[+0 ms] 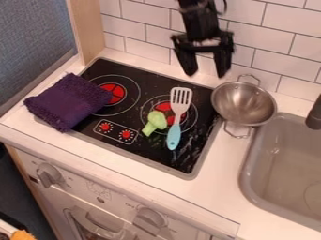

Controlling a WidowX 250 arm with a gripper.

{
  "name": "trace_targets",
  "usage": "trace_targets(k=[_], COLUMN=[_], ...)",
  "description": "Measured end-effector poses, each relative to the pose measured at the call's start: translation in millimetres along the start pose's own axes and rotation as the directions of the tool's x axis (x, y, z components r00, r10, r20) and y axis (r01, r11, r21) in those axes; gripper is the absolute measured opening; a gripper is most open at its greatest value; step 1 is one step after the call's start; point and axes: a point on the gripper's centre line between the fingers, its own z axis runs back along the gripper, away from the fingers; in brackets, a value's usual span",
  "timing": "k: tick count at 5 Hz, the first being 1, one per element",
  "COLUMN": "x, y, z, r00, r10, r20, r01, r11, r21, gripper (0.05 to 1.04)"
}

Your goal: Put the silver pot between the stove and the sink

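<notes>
Showing the black gripper point(207, 74) above the far edge of the stove point(203, 126), the view is giving you an end effector whose two fingers are standing wide apart and are holding nothing. The silver pot point(243, 105) is sitting just to the right of the stove, at its far corner, on the strip that is separating the stove from the sink point(285, 164); its bowl is overlapping the stove's edge as seen from here, and whether it is touching you cannot tell. The task is, in your reading, already looking close to complete.

Note the hazards. If you are lowering off-centre, you are risking a knock on the rim, which would be sending the pot over the lip of the sink or back onto the stove. If you are closing on a thin wire handle, you are inviting a slip or a twist. If you are sweeping low over the stove, you are likely to be catching the spatula point(177, 117).

Note the orientation. The pot's mouth is facing upward; its long axis, through both handles, is running nearly parallel to the stove's right edge, one handle pointing toward the wall point(276, 56) behind the stove, the other toward the stove's front.
</notes>
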Motion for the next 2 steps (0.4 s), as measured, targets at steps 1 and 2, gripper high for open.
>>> trace_targets(k=[1, 2], x=[-2.9, -8.4], y=[2.8, 5.3], z=[28.3, 49.0], r00=[0.998, 0.993], r10=[0.006, 0.031], r20=[0.065, 0.114], r01=[-0.008, -0.034], r11=[1.0, 0.999], r21=[0.016, 0.027], gripper=[0.999, 0.999])
